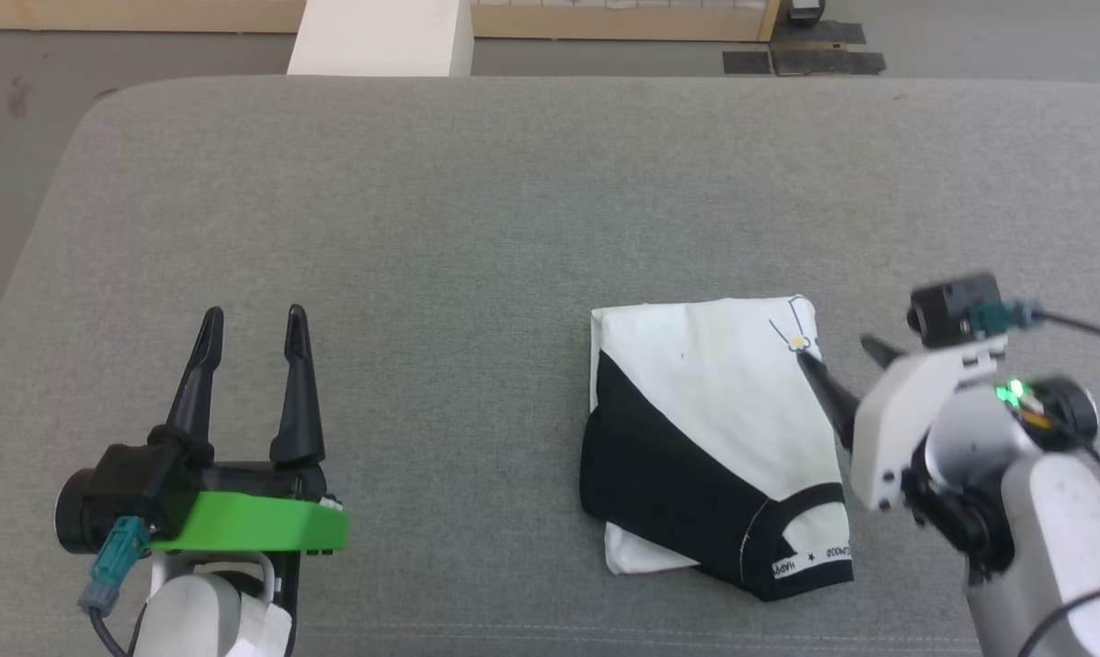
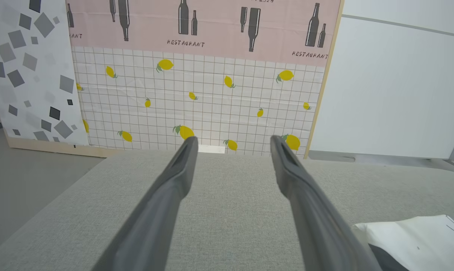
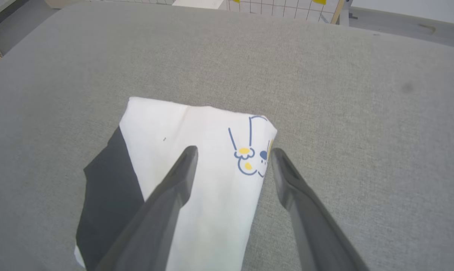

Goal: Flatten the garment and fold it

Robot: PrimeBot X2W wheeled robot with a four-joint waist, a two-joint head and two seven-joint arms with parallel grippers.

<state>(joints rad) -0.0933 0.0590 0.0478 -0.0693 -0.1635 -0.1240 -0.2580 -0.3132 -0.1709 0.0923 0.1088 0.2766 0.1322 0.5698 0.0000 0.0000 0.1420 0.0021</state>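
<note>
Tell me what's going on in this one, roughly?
A two-armed robot is working on a soft black-and-white shirt on a grey padded surface. The shirt already lies folded into a compact packet. The right pincer hangs open at the packet's right edge, beside a small cartoon print, gripping nothing. The left pincer is open too, well off to the left and apart from the shirt.

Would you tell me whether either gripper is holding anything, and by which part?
Nothing is held: left gripper and right gripper stand open; the garment lies ungripped.
</note>
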